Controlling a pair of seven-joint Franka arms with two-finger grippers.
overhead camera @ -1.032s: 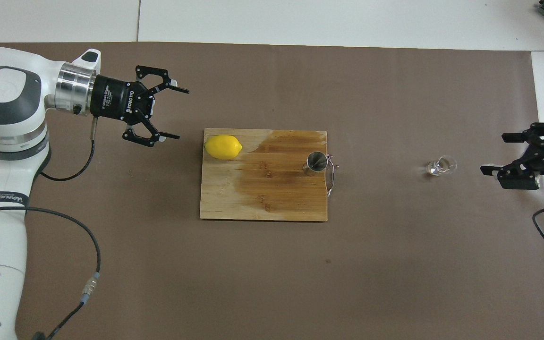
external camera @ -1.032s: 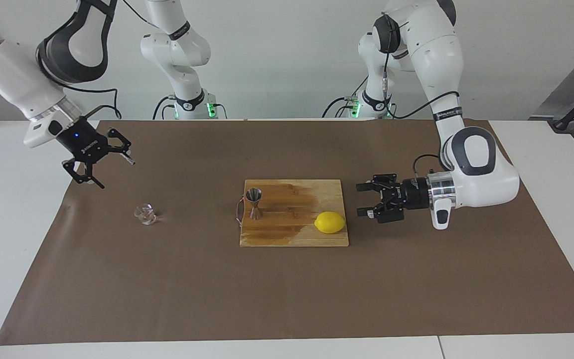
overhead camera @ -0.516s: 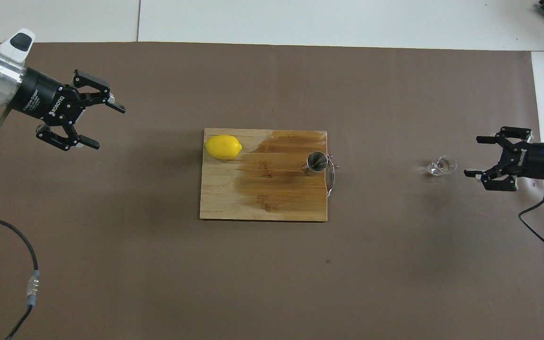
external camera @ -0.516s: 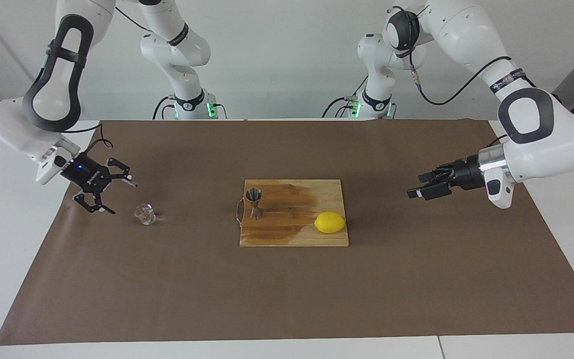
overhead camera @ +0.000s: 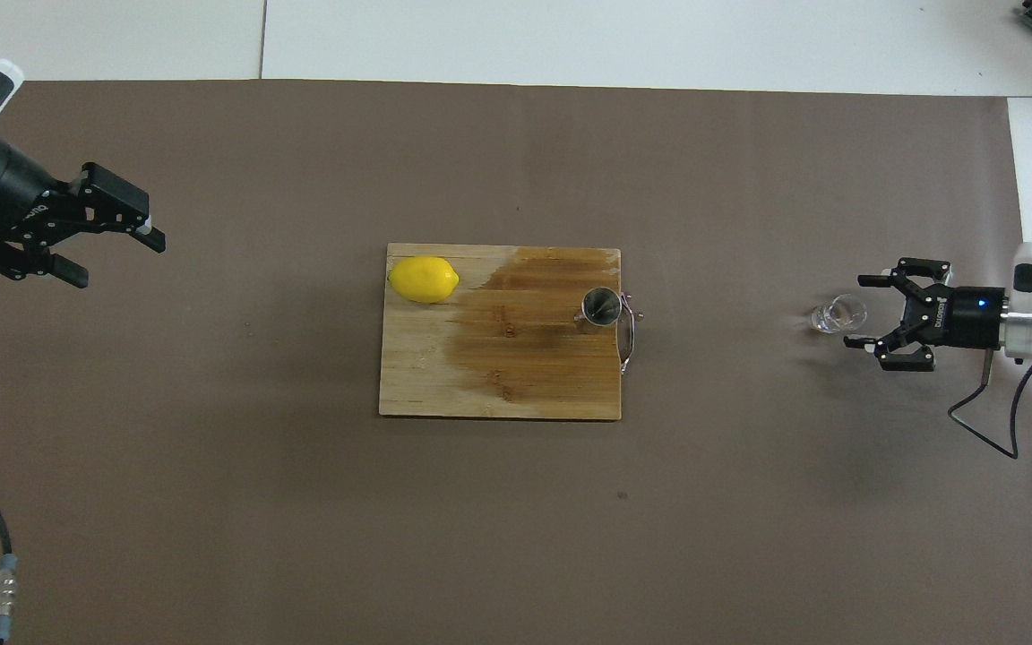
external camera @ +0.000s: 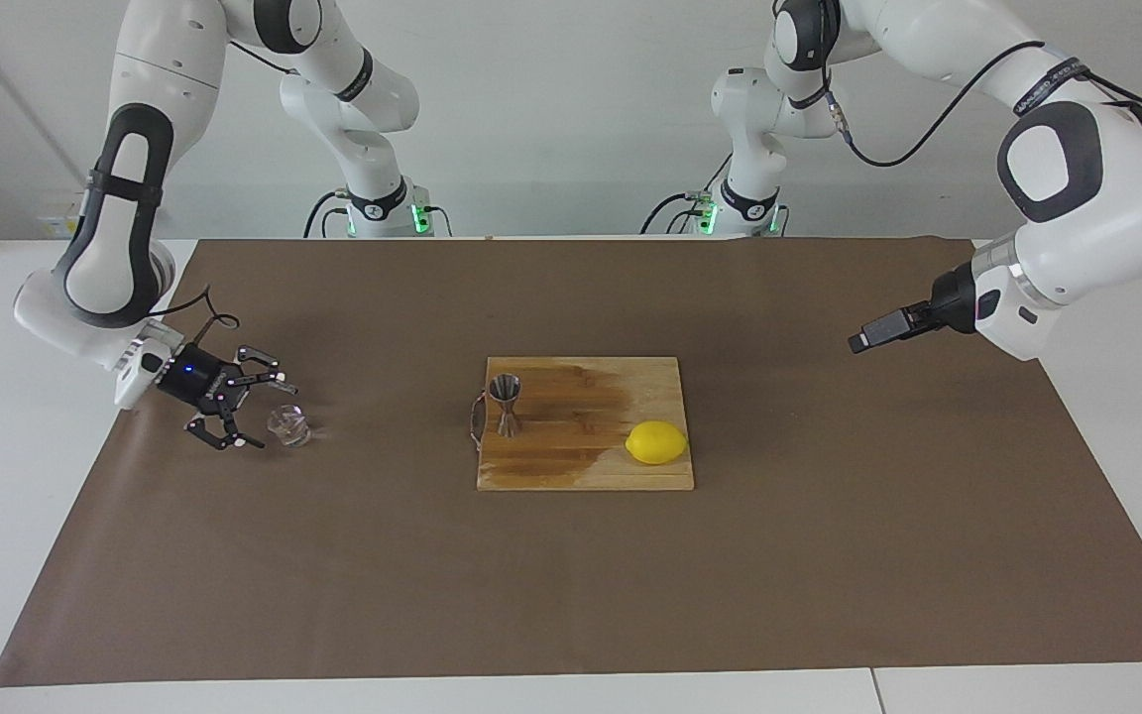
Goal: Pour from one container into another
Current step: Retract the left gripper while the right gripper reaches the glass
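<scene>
The small clear glass cup (external camera: pixel 287 426) (overhead camera: pixel 837 313) stands on the brown mat toward the right arm's end of the table. My right gripper (external camera: pixel 269 412) (overhead camera: pixel 856 311) hangs low just above the mat, open, with its fingertips at the cup's side and no grip on it. On the wooden board's edge facing the cup, the steel jigger (external camera: pixel 506 405) (overhead camera: pixel 599 307) stands upright. My left gripper (external camera: pixel 860 343) (overhead camera: pixel 120 261) is raised over the mat at the left arm's end, open and empty, far from the board.
A wooden cutting board (external camera: pixel 581 471) (overhead camera: pixel 498 390) lies mid-table with a dark wet patch. A yellow lemon (external camera: pixel 656 442) (overhead camera: pixel 424 279) sits on the board corner toward the left arm. A wire handle (overhead camera: pixel 628 336) sticks out of the board beside the jigger. Brown paper (external camera: pixel 571 595) covers the table.
The right gripper has come down and moved in to the glass cup. The left gripper has drawn back from beside the lemon toward its end of the table and risen.
</scene>
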